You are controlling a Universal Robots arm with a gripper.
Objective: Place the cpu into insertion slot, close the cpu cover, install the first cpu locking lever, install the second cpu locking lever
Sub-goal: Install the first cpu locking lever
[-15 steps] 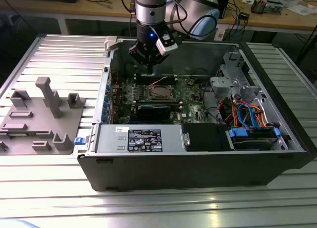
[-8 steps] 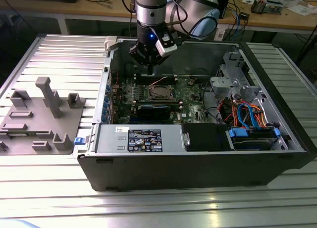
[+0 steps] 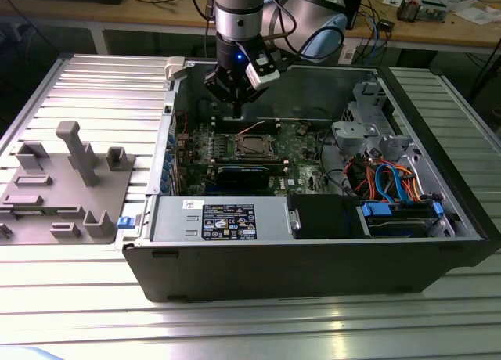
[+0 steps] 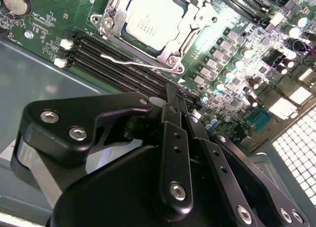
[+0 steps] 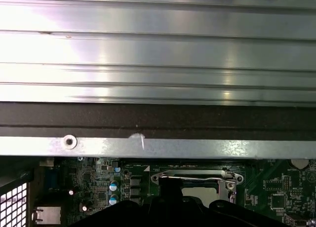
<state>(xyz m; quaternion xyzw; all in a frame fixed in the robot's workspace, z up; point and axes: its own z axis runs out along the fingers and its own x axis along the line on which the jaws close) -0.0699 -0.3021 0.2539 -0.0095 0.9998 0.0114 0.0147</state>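
Gripper [image 3: 237,106] hangs just past the insertion slot [image 3: 232,147], far side in exterior view, above the mobo [image 4: 44,24]. Fingers [image 4: 170,101] pressed together, holding nothing. Cpu [image 4: 152,20] sits in slot, cpu cover [image 4: 109,12] flat around it. Locking lever [image 4: 129,63] stands raised at slot's gripper-side edge; not latched.

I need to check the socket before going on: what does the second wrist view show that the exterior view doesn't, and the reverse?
Second wrist view: close detail. The cpu sits framed by the cpu cover, a wire lever sticks out from the socket's corner, and memory slots run beside it.
Exterior view: the whole open case, the power supply and a grey fixture tray outside it.
Both: the gripper above the green board, near the cpu.
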